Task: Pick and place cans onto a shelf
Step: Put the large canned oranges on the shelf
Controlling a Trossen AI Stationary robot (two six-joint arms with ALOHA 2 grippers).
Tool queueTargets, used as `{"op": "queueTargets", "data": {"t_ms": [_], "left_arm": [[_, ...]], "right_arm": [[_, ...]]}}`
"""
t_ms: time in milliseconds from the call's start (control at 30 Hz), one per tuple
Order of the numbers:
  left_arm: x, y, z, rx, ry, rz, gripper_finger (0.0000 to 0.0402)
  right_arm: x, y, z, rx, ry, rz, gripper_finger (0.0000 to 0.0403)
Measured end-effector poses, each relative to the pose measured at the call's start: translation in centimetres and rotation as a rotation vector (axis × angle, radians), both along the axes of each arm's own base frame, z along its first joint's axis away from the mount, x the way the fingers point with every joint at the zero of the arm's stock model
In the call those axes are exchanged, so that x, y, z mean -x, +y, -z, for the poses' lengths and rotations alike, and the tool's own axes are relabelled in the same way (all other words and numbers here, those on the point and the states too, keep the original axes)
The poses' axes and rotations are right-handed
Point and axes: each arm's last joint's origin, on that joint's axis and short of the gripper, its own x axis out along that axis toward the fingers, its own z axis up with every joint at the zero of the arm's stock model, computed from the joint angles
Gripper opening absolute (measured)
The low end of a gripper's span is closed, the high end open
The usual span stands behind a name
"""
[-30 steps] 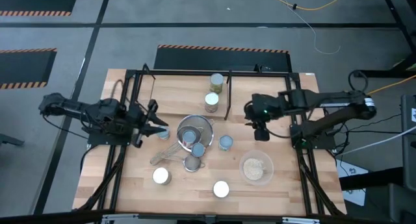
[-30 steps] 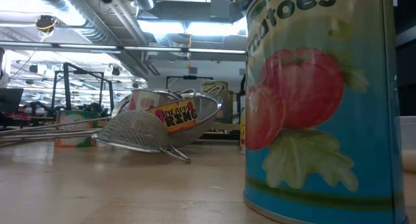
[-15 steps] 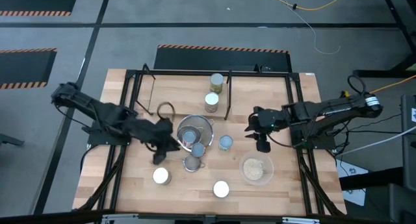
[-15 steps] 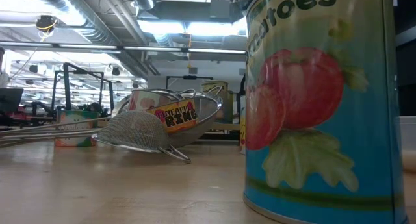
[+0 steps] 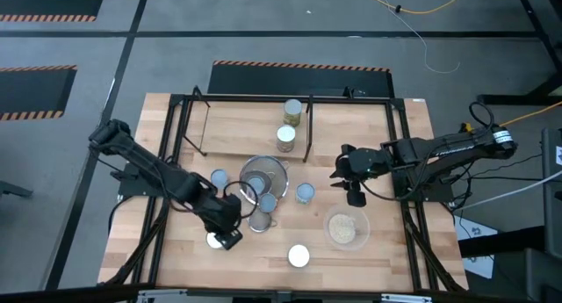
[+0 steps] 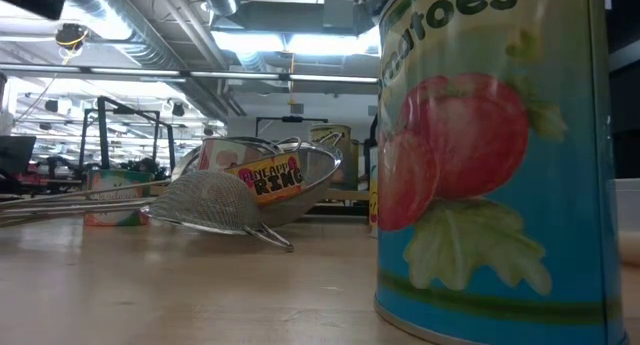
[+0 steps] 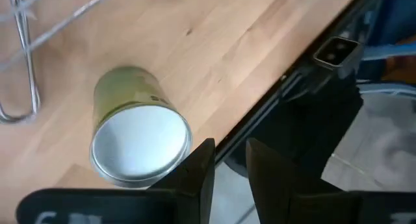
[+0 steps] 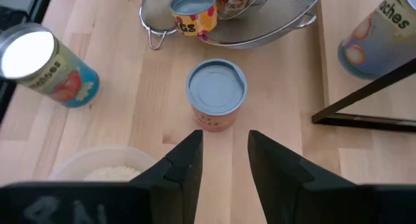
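Wooden shelf (image 5: 230,138) already has two cans on it, a gold one (image 5: 292,111) and a cream-topped one (image 5: 285,138). I count about six more cans on the tabletop (image 5: 386,250) in front of the shelf. My left pincer (image 5: 226,237) hangs over a green can (image 7: 139,137), fingers a little apart. My right pincer (image 5: 354,194) is open beside a blue-topped can (image 8: 216,94), holding nothing.

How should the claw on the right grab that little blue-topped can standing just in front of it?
Probably from above, closing on the round side wall of the blue-topped can. It stands upright with bare table around it, and the right claw is open and already lined up with it.
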Motion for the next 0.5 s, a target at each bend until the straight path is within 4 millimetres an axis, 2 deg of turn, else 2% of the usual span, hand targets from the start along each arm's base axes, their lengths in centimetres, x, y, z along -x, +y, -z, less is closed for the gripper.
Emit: {"op": "queueTargets", "data": {"t_ms": [233, 500], "left_arm": [[-1.0, -0.7, 2.1, 0.023, 0.126, -0.04, 0.0081], [-1.4, -0.9, 3.3, -0.003, 0.164, -0.048, 0.0081]], "right_arm": [[0.0, 0.0, 0.0, 0.021, -0.002, -0.023, 0.0127], [0.0, 0.0, 0.0, 0.021, -0.002, -0.024, 0.0127]]}}
